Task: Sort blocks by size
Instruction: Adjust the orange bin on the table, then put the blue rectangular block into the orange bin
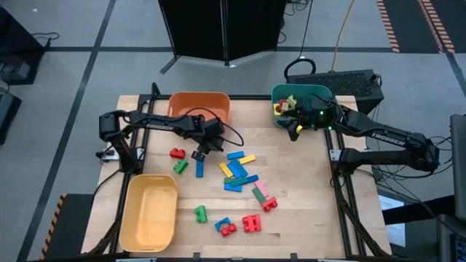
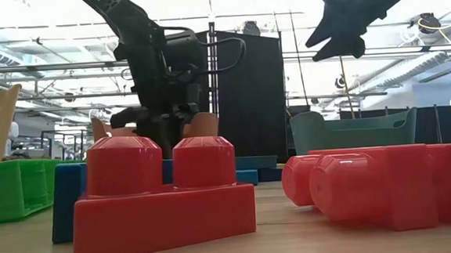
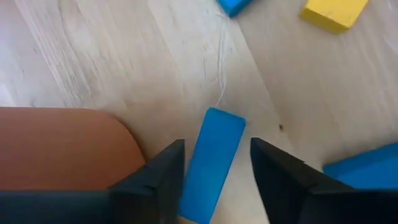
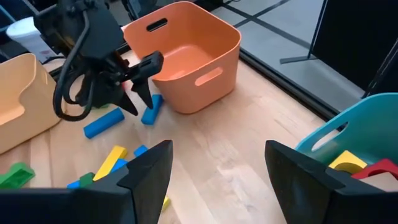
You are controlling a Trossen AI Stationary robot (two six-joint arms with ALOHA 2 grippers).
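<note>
On the left of the pale wooden counter (image 1: 306,204) sat a yellow plastic bin (image 1: 149,212), and behind it an orange plastic bin (image 1: 199,106). Just in front of the orange bin the left gripper (image 3: 216,163) stood low over a flat blue plastic bar (image 3: 214,163), its jaws spread to either side of the bar's near end with a sliver of daylight on both flanks, so they were around it but not pinching it. The bar lay flat on the wood, a little apart from the main scatter.

That bar looked light, rigid and smooth-sided; I judged it would not give under pressure but could skid or swivel if caught off-centre. The best hold seemed to be across its narrow width, near the middle of its length.

Further right lay the rest of the small plastic toy blocks (image 1: 240,173): blue, yellow and green bars in a loose heap mid-counter, red studded bricks toward the front edge.

At the far right the right gripper (image 4: 217,168) hung above the rim of a teal plastic bin (image 1: 302,94) that already held a few pieces, its jaws standing wide and empty.
</note>
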